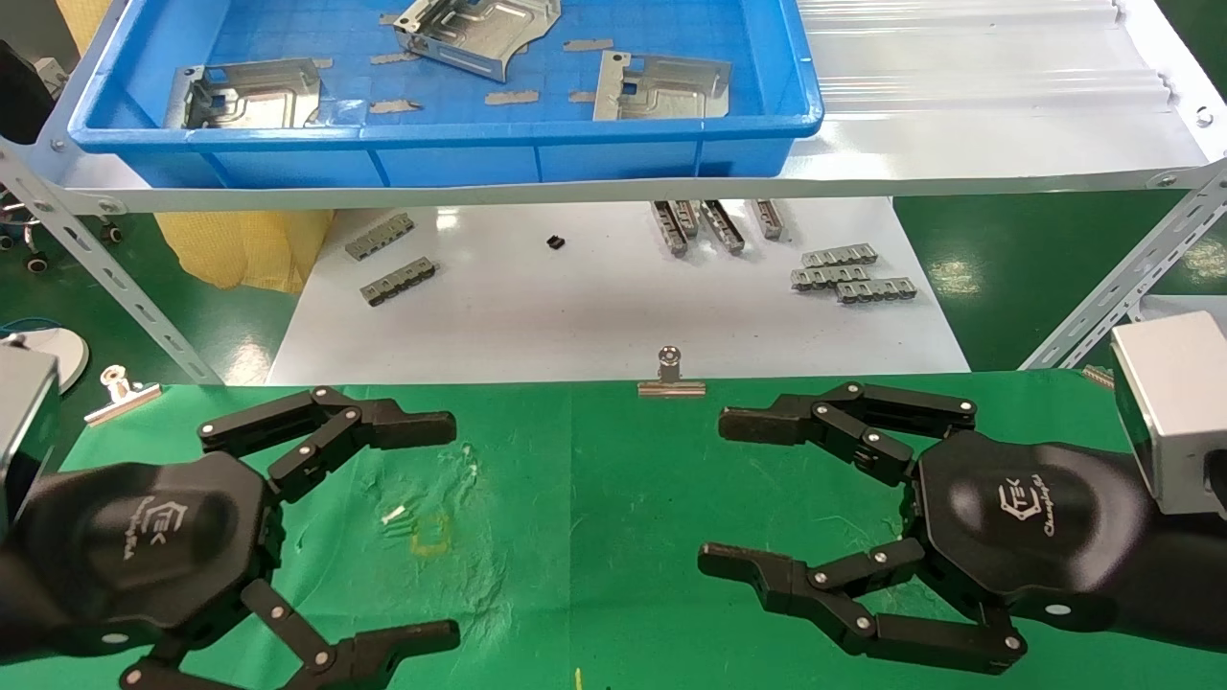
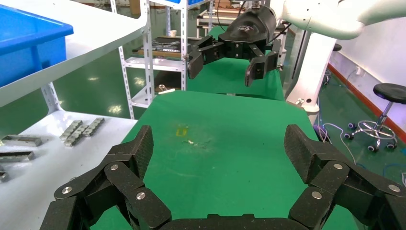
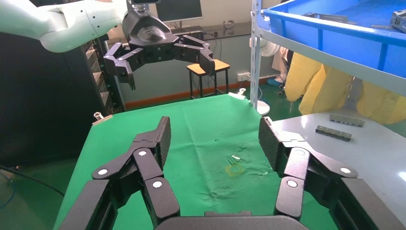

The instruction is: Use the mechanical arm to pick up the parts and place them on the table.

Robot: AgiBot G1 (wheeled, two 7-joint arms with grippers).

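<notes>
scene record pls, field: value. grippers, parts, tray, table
left gripper: open, holds nothing, hovers over the green table
right gripper: open, holds nothing, hovers over the same cloth, facing the left one
parts: three silver plates, all in the blue tray
tray: on the upper shelf, beyond both grippers
white board: below the shelf, carries small grey strips
table: no part on it yet
binder clip: on the cloth's far edge
</notes>
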